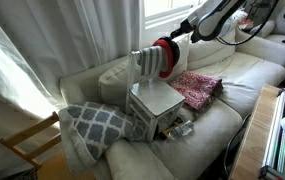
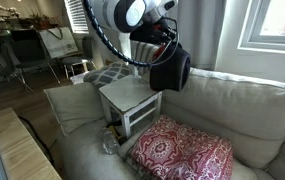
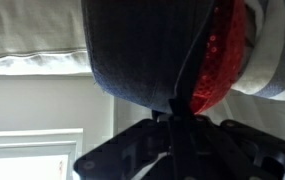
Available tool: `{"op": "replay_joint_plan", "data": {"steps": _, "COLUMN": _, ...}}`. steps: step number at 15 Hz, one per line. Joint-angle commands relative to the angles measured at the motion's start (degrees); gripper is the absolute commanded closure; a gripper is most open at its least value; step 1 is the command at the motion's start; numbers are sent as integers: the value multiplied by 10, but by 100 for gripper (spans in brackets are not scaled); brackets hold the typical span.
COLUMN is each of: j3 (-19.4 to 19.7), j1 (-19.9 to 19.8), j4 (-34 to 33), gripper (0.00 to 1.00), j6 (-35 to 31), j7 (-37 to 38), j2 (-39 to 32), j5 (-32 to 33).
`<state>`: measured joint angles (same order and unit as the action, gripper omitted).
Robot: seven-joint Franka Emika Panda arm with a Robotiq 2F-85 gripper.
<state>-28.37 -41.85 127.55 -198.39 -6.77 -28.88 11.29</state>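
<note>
My gripper (image 3: 177, 112) is shut on a knitted garment (image 3: 142, 50) that is dark blue, with a red part (image 3: 222, 60). In both exterior views the garment (image 1: 158, 60) (image 2: 170, 70) has the gripper (image 1: 178, 42) (image 2: 164, 47) at its edge. It hangs on the back of a small white chair (image 1: 154, 100) (image 2: 130, 97) that stands on the beige sofa (image 1: 247, 75) (image 2: 252, 110). The fingertips are buried in the fabric.
A red patterned cushion (image 1: 197, 88) (image 2: 182, 155) lies on the sofa seat beside the white chair. A grey-and-white patterned pillow (image 1: 97, 122) (image 2: 107, 72) lies on the white chair's other side. A wooden chair (image 1: 27, 140) stands by the curtain (image 1: 32, 50). A wooden surface (image 2: 22, 150) borders the sofa.
</note>
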Motion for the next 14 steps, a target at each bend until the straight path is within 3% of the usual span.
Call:
{"op": "replay_joint_plan", "data": {"steps": 1, "j3": -20, "j1": -13, "j4": 12, "gripper": 99, "j6": 27, "j7": 5, "j2": 10, "j5": 11}}
{"op": "replay_joint_plan", "data": {"steps": 10, "j3": -140, "j1": -107, "j4": 44, "gripper": 99, "j6": 23, "j7": 12, "j2": 22, "j5": 55}}
{"op": "replay_joint_plan", "data": {"steps": 11, "j3": -137, "j1": -107, "j4": 46, "gripper": 99, "j6": 21, "j7": 8, "j2": 28, "j5": 50}}
{"op": "replay_joint_plan", "data": {"steps": 14, "j3": -70, "j1": -63, "j4": 50, "gripper": 99, "j6": -2, "j7": -10, "j2": 62, "j5": 11}}
